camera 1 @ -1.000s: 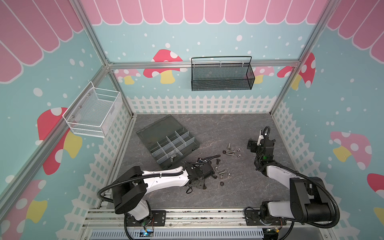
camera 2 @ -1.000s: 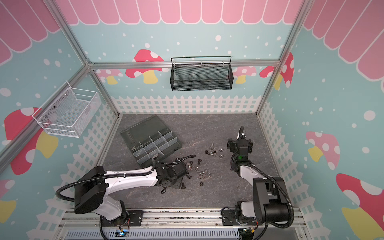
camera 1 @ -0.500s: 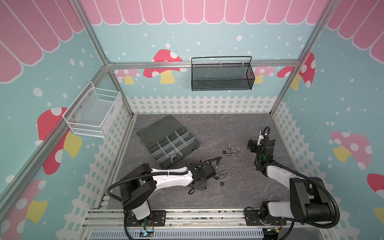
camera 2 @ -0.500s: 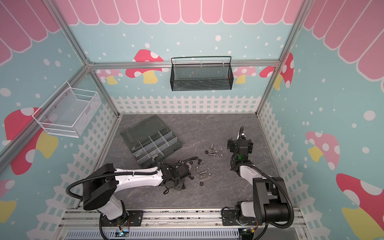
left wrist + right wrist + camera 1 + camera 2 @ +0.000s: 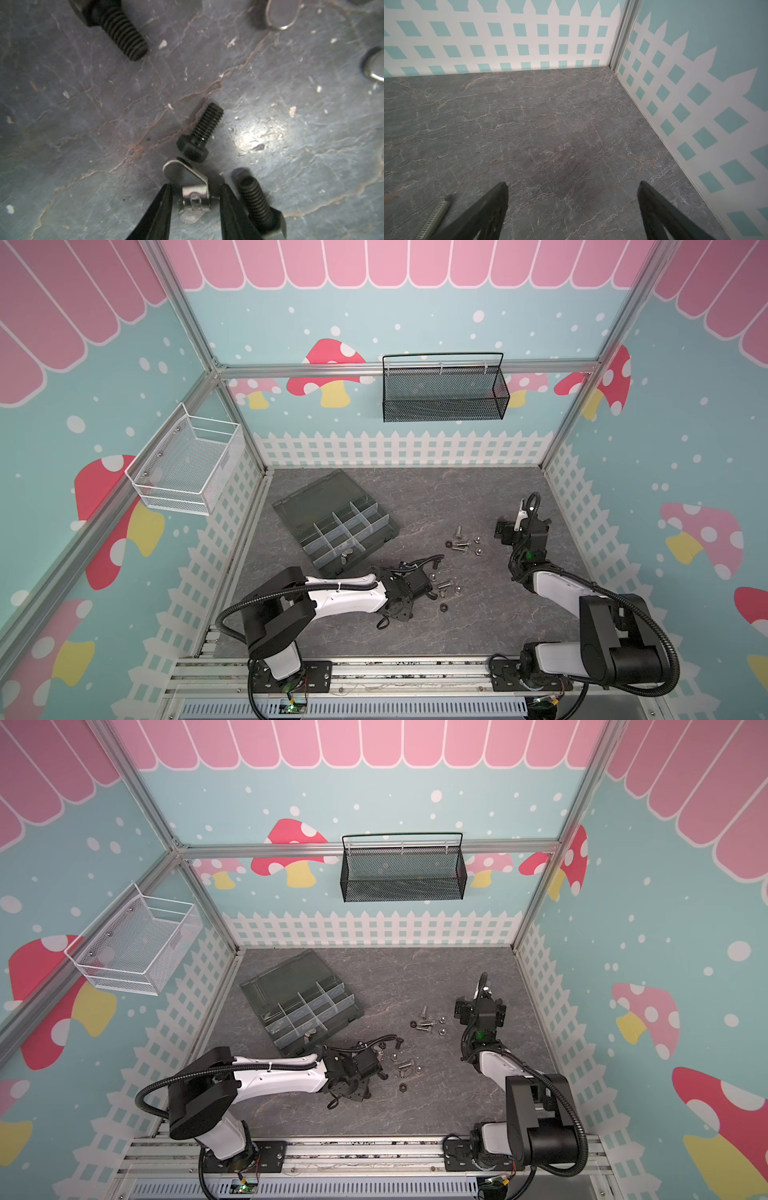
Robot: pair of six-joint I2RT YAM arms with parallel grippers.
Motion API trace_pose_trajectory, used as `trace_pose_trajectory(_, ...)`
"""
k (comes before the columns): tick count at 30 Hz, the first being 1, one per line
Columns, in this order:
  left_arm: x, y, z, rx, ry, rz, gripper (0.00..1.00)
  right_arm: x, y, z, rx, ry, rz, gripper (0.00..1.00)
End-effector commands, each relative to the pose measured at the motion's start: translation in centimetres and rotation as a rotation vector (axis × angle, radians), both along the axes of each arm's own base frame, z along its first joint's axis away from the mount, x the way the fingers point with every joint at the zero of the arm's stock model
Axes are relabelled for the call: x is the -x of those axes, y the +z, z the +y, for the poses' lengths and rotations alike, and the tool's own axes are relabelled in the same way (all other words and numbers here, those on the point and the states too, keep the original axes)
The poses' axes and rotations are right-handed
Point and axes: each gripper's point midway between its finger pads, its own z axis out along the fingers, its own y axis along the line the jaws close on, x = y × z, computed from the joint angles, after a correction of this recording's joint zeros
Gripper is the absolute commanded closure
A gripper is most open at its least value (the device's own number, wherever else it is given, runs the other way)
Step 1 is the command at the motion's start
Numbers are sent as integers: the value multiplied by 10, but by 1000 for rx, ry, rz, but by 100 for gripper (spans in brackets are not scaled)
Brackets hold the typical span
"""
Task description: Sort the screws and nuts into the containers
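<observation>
Containers (image 5: 332,533), left of centre in both top views, lid open. Left gripper (image 5: 195,186), lower centre of its wrist view: jaws narrow, straddling a silver wing nut (image 5: 193,200) with slim gaps either side, and a black screw (image 5: 200,135) just beside. Right gripper (image 5: 573,184): jaws gaping wide over the grey table (image 5: 550,124), gripping nothing.

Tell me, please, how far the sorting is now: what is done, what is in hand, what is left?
Done: one silver piece lies in the organizer box. In hand: the left gripper has its jaws either side of a silver wing nut on the table, not yet closed. Left: most of it, such as the black screw beside it and the loose silver screw. The right gripper is open, holding nothing.
</observation>
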Motion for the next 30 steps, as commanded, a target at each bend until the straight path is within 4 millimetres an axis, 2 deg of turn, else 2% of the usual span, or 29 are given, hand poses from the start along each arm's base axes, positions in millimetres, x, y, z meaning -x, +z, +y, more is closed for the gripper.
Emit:
trace_pose_trajectory(1, 1, -14, 6, -39, 11, 16, 64, -7, 12, 4, -1, 10, -30, 2)
trace_pose_trajectory(17, 6, -14, 22, -30, 69, 6, 90, -6, 14, 4, 0, 6, -34, 2)
trace_pose_trajectory(24, 0, -5, 32, -15, 109, -31, 98, -6, 14, 4, 1, 7, -36, 2)
trace_pose_trajectory(30, -13, 12, 53, 18, 176, -84, 100, -6, 14, 5, -1, 8, -35, 2)
